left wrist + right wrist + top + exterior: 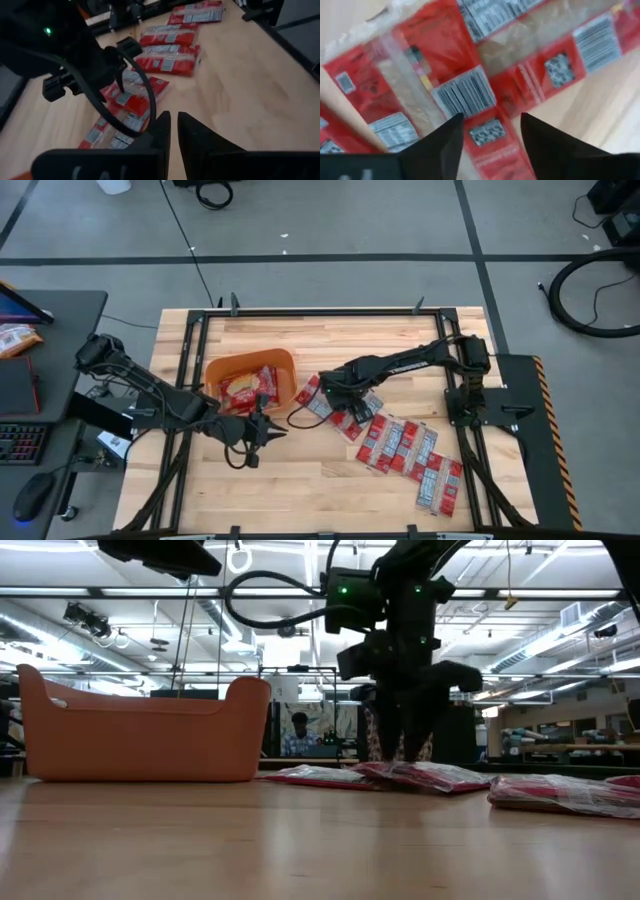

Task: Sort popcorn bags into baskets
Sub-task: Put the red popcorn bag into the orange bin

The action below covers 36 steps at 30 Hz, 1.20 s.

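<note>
**Helper:** What is the desk like?

**Me:** I see a light wood desk (300,480) with a dark frame around it. It stands on a grey floor (350,220) with dark lines. A black side table (50,330) sits on the left.

**Helper:** Where are the popcorn bags?

**Me:** Most popcorn bags (405,450) lie flat in a messy row on the wood, right of the orange basket (215,370). Some more lie inside the basket.

**Helper:** And the arms?

**Me:** My right gripper (333,398) is down over the bags nearest the basket. Its jaws are spread, with a bag between them. My left gripper (272,432) hangs just below the basket, jaws pressed close together, holding nothing.

**Helper:** What is behind the desk?

**Me:** A big room with long ceiling lights (560,635). A person (298,735) sits far back.
</note>
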Motion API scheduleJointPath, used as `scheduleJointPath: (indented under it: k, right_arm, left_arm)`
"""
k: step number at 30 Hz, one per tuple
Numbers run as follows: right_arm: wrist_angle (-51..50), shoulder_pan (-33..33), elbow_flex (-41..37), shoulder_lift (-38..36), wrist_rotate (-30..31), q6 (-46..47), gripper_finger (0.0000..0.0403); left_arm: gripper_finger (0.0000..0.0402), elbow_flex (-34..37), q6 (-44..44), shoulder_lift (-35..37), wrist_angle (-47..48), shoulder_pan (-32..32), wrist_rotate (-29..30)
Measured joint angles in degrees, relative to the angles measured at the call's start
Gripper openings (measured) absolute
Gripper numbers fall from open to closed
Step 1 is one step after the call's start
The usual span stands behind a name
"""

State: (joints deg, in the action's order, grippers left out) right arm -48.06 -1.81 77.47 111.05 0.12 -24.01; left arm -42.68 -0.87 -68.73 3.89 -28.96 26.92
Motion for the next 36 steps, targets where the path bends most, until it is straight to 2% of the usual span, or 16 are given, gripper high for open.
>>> scheduleJointPath:
  k: [5, 13, 20, 33, 36]
  right_arm:
    - [-1.17, 0.17, 0.0, 0.69, 1.07, 1.39, 0.0149]
    - [-0.37, -0.15, 0.04, 2.23, 1.17, 2.18, 0.0105]
    - [0.73, -0.33, 0.04, 2.32, 1.97, 2.95, 0.0012]
    - [-4.74, 2.46, 5.62, -0.69, 9.52, 8.63, 0.0004]
    - [-6.61, 3.76, 7.65, -1.22, 11.59, 11.12, 0.0004]
  left_arm:
    - [0.0038, -0.02, 1.73, 0.0, -0.95, -0.95, -0.22]
    - [0.0039, -0.2, 6.78, 0.35, -1.12, -2.39, -1.4]
    - [0.0039, -0.2, 9.27, 0.35, -1.87, -4.57, -1.36]
    - [0.0039, -0.21, 15.73, 0.28, -1.48, -7.12, -1.31]
    - [0.0039, -0.21, 17.89, 0.27, -1.5, -7.31, 0.68]
